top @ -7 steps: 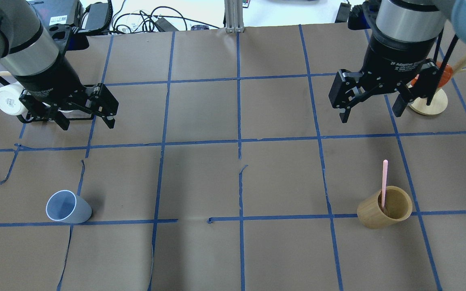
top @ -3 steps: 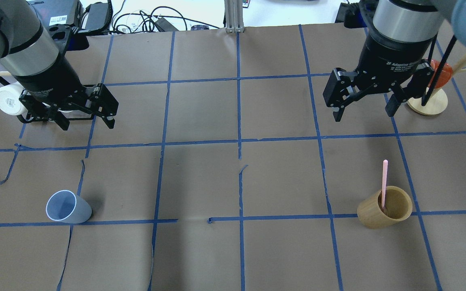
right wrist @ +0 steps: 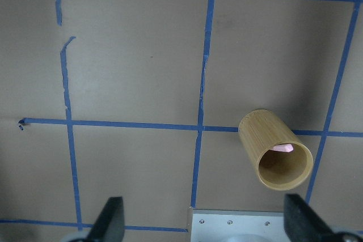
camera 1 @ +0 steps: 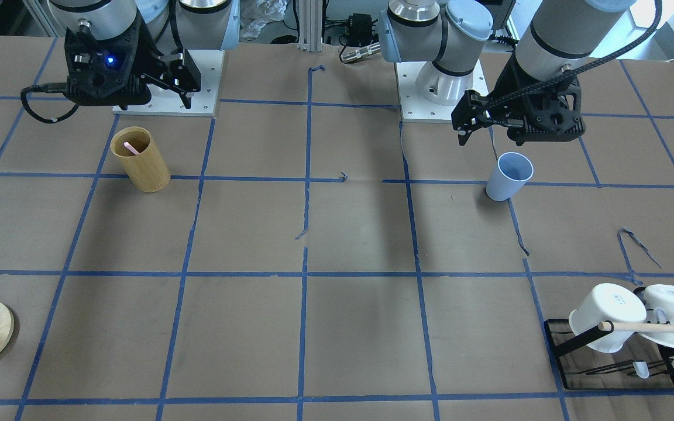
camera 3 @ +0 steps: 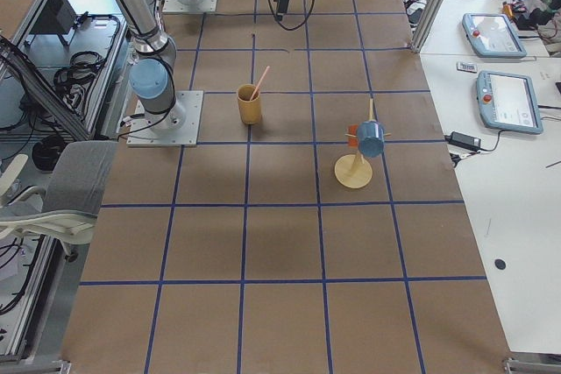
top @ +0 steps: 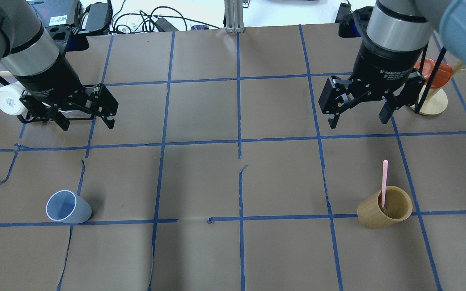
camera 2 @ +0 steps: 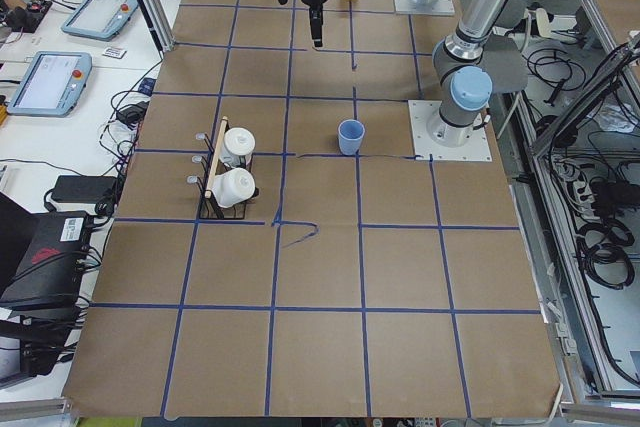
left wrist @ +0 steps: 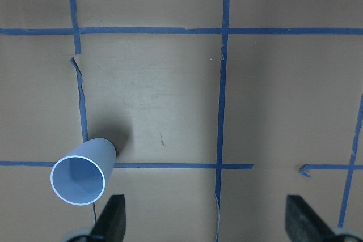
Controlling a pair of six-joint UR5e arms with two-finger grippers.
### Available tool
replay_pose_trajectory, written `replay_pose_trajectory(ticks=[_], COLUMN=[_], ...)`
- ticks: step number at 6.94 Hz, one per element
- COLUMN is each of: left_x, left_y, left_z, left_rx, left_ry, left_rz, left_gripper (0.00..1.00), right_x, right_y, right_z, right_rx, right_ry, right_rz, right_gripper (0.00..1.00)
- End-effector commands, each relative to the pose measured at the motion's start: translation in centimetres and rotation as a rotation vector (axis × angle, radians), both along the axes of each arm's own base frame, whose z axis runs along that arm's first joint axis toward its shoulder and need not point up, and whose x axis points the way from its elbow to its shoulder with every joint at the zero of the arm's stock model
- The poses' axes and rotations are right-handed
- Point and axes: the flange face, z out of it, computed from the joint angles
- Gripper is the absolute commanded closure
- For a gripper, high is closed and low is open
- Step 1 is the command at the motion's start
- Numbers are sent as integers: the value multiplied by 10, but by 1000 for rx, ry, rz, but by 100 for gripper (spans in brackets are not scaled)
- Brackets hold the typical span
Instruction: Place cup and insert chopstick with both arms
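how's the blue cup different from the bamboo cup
The blue cup is pale blue and smooth; the bamboo cup is tan with a wood look. The blue cup tapers toward its base, while the bamboo cup is a straight cylinder. The blue cup is empty; the bamboo cup holds a pink chopstick that sticks out of its top. Both stand upright, mouths up, with nothing gripping them.

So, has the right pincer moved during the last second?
Yes. In the overhead view the right pincer has shifted leftward, away from the round wooden stand beside it.
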Motion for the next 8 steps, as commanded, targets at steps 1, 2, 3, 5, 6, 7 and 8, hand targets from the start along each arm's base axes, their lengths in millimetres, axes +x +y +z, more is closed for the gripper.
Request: replay_pose_trajectory(ticks=[1,2,3,5,6,7,8], left_x=[4,6,8,12,22,39,44], left_y=[-12,-20,-22,-34,-37,-38,-37], left_z=[-15,-34,-56,-115,-147,-171,-181], left_rx=[-4,-28,-17,-38,-52,-63,-67], left_ry=[2,-1,-6,-30,-31,-29,-30], left_rz=[-8,-28,-26,-63,-72,-78,-102], left_gripper=[0,0,0,0,0,0,0], right_x=[-6,-10,-26,-79,-86,-88,-88], right_y=[-6,-7,-9,-15,-16,-13,-11], right_z=[-22,-29,-35,-77,-90,-95,-101], right_rx=[-61,-56,-33,-10,-33,-21,0], right_ry=[8,0,-5,-49,-49,-56,-63], right_rz=[171,220,211,248,297,321,330], right_gripper=[0,0,5,0,0,0,1])
